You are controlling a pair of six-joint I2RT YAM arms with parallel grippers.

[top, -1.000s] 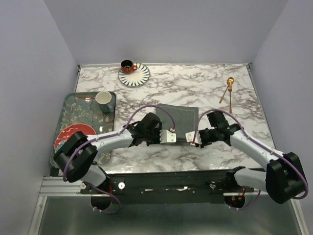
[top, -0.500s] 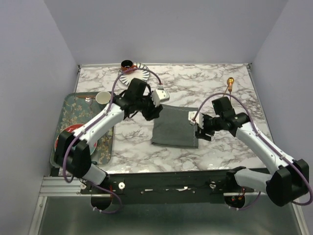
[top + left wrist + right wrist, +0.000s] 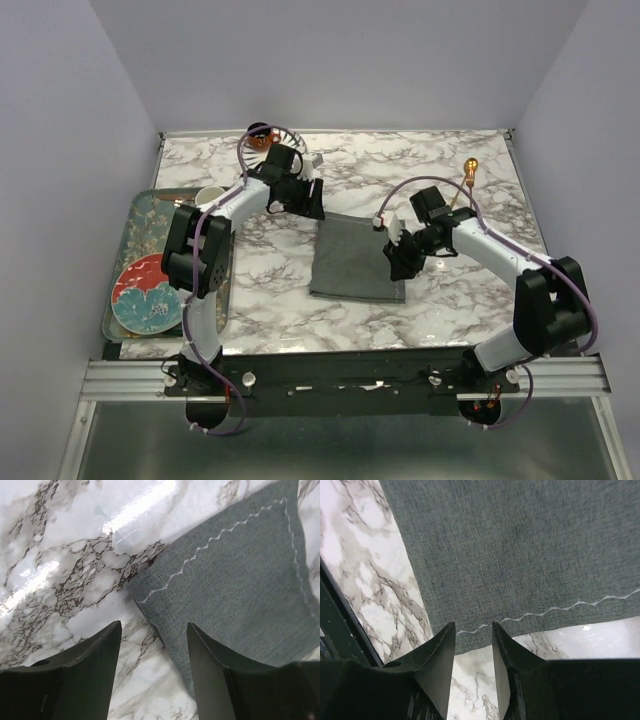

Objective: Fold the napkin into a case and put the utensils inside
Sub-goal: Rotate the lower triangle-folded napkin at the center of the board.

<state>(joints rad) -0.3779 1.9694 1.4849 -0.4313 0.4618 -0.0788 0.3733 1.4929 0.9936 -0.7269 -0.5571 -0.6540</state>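
The table is a white marble-patterned slab with grey veins, closed in by plain pale lilac walls on three sides, with an aluminium rail along the near edge.

At the middle lies the dark grey cloth napkin with a thin pale zigzag hem, folded into a flat upright rectangle on the marble. The two slim gold metal utensils lie well apart from it near the far right corner, with their handles partly behind the right arm.

At the far edge an orange cup on a black-and-white striped saucer is half hidden by the left arm's wrist. On the left sits a dark green patterned tray holding a red plate with a blue flower and a pale cup.

The left gripper hangs over the cloth's far left corner with its fingers wide apart and nothing between them. The right gripper is at the cloth's right hem; its fingers stand a narrow gap apart, and the cloth lies flat below them.
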